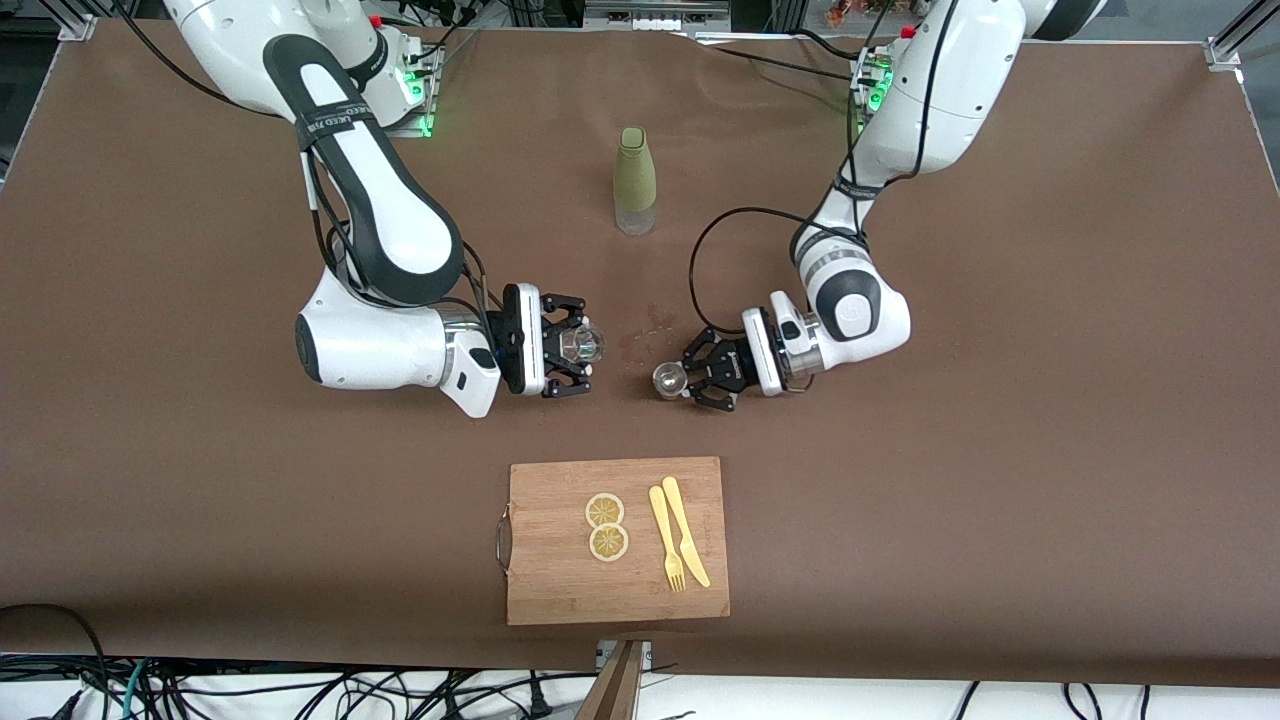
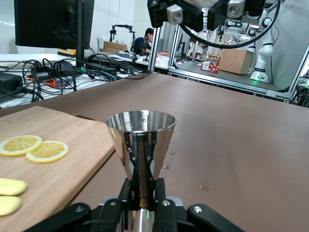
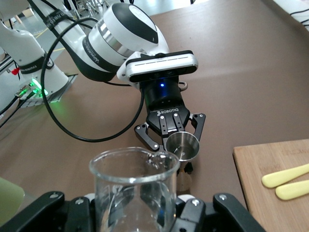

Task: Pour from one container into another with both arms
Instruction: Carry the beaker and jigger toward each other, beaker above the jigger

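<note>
My right gripper is shut on a clear glass beaker, held tipped forward above the table's middle; the right wrist view shows the beaker between its fingers. My left gripper is shut on a small steel jigger cup, upright and low over the table, a short gap from the beaker. In the left wrist view the jigger rises from the fingers, and the right gripper hangs higher. The right wrist view also shows the left gripper and jigger.
A green bottle stands farther from the front camera, between the arms' bases. A wooden cutting board lies nearer, carrying two lemon slices and a yellow fork and knife. Water drops spot the brown cloth between the grippers.
</note>
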Tool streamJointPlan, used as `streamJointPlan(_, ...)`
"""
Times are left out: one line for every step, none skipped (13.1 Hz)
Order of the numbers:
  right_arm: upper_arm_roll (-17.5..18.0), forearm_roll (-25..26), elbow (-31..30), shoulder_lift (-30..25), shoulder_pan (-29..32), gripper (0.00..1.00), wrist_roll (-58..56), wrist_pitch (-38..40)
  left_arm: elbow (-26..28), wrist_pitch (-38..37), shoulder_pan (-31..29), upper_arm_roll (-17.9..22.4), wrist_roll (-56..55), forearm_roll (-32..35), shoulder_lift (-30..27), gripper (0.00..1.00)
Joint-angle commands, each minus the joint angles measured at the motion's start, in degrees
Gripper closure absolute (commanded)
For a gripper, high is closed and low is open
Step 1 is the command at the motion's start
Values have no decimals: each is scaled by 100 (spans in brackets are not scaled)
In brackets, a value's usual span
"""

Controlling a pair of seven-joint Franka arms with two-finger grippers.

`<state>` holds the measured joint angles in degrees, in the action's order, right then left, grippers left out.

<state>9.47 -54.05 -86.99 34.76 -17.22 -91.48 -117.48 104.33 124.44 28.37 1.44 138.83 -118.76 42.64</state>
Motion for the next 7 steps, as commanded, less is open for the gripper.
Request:
streamJointPlan(99, 272, -414, -382, 122, 100, 183, -65, -141, 395, 98, -205, 82, -323, 52, 100)
streamJointPlan(99, 299, -520, -461, 131, 100, 218, -65, -141, 493, 116, -258, 196, -489, 52, 100)
streamJointPlan(99, 447, -599, -523, 148, 100, 244, -65, -141, 563, 160, -328, 310, -638, 43, 100)
streamJointPlan(108, 561, -634, -532, 157, 100, 245, -56, -150, 651, 221, -346, 320, -683, 26, 100)
streamJointPlan(99, 606, -713, -575, 157, 100, 279, -56, -150, 713, 257, -425, 329, -788, 17, 100)
streamJointPlan(99, 728, -853, -663, 166, 100, 306, -56, -167, 766, 283, -460, 338, -833, 17, 100)
streamJointPlan(99, 869, -985, -742, 201, 100, 306, -56, -237, 810, 353, -478, 364, -937, 17, 100)
